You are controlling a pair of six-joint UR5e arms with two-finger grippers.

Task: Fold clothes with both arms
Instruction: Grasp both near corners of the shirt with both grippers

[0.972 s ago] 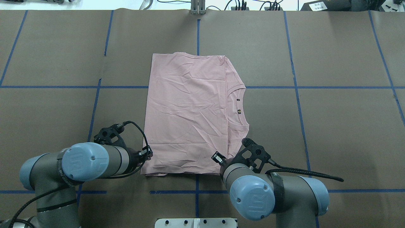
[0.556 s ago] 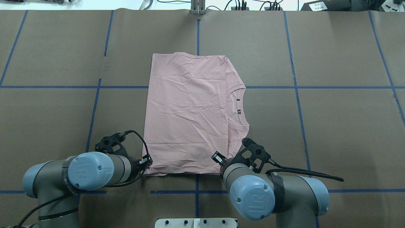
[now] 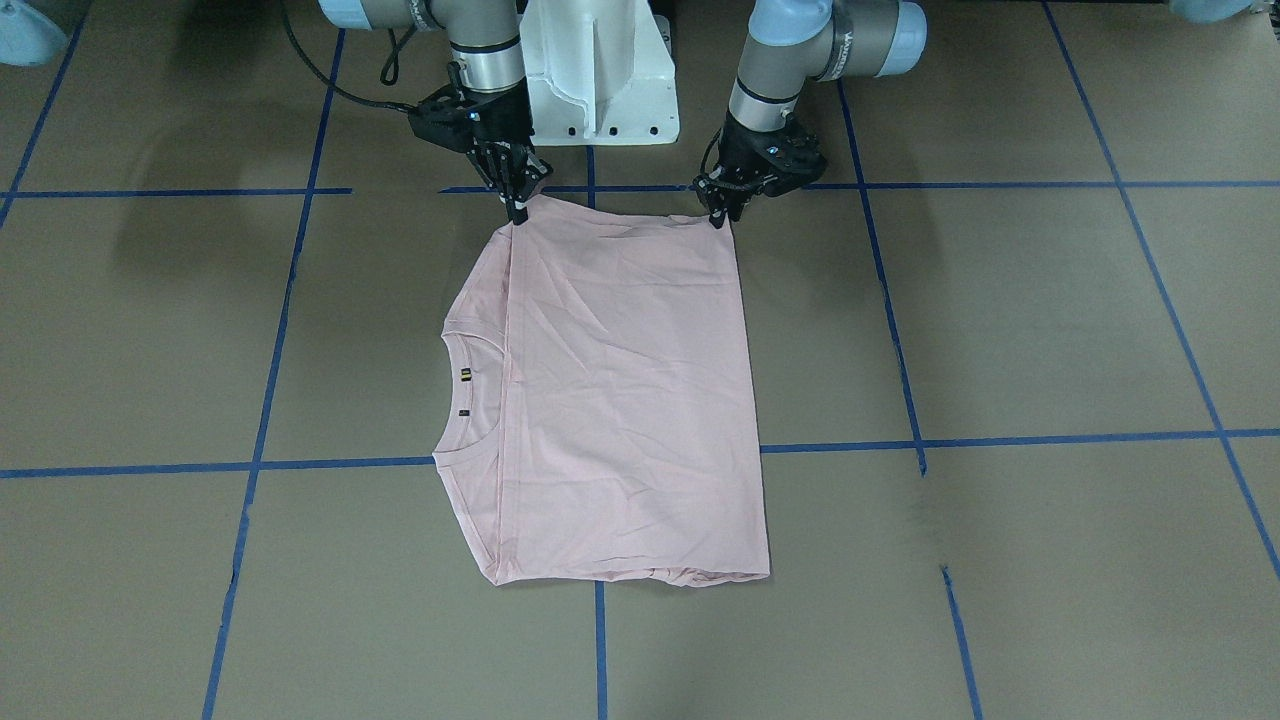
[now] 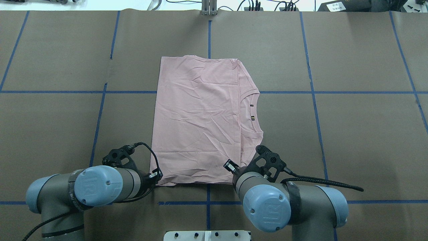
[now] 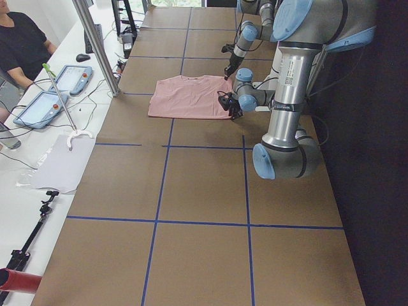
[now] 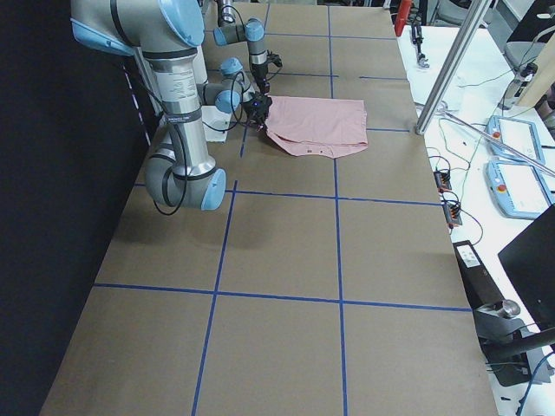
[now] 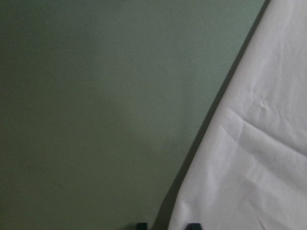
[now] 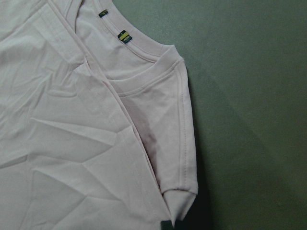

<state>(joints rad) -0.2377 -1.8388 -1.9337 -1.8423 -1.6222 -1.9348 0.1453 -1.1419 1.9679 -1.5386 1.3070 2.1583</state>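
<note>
Table (image 4: 351,134) covered in brown paper, blue tape lines (image 4: 311,90) forming a grid. Pink T-shirt (image 4: 200,124) lies flat on it mid-table, folded into a rough rectangle, plain side up, wrinkled, neckline at the robot's right, spanning a tape crossing. White pedestal base (image 3: 600,90) stands at robot-side edge.

T-shirt (image 4: 200,117) print side face-down, unseen

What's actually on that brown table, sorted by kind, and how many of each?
Pale pink short-sleeved T-shirt: 1
Grey-and-silver jointed robot arms, left and right: 2
Black two-finger grippers, left and right: 2
White pedestal base: 1
Total: 6
</note>
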